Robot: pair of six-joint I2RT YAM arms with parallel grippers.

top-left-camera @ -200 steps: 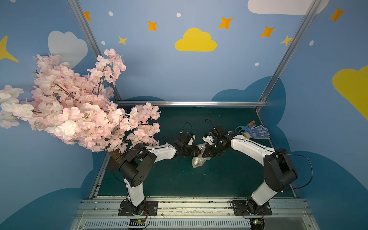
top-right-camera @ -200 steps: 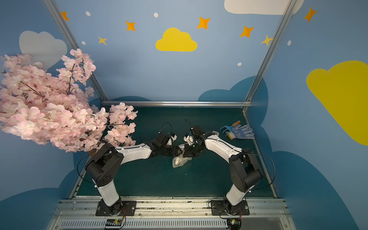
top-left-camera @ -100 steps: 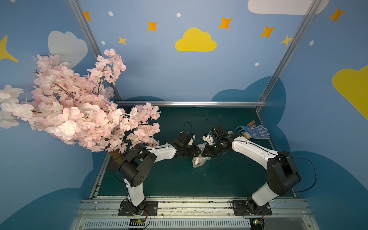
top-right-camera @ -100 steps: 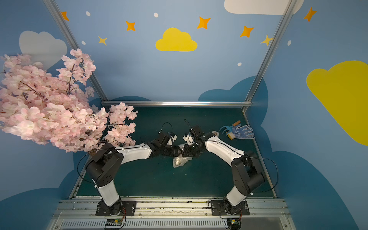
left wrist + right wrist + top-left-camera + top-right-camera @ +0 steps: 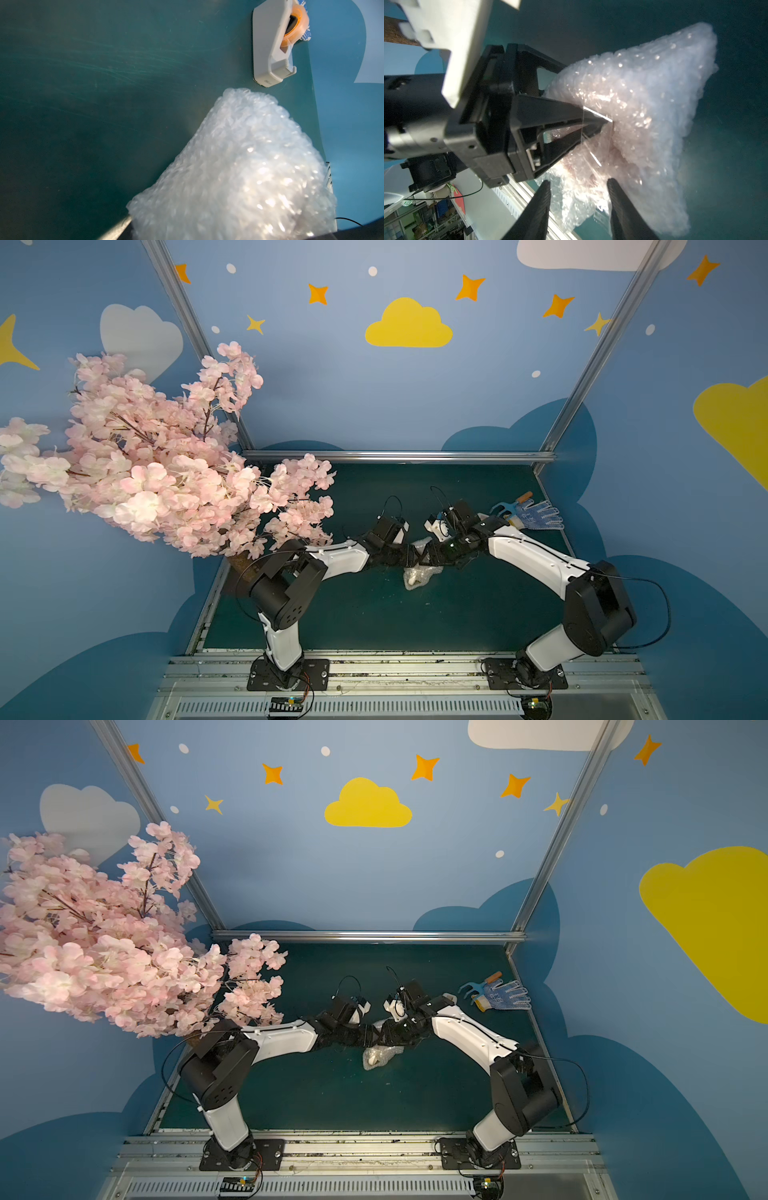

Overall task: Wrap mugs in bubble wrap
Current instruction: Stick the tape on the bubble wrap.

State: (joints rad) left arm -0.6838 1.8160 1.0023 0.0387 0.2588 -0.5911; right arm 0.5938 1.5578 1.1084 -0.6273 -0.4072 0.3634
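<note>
My two arms [image 5: 332,558] have white shells and black joints, with thin black cables looping along them. Black screwed base plates [image 5: 286,674] anchor me. My fingers [image 5: 537,209] are black, tapered.

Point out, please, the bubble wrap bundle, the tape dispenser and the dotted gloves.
bubble wrap bundle [image 5: 245,170]: left wrist view, middle of its bubbled surface.
tape dispenser [image 5: 268,41]: left wrist view, grey body.
dotted gloves [image 5: 538,516]: a top view, palm.
</note>
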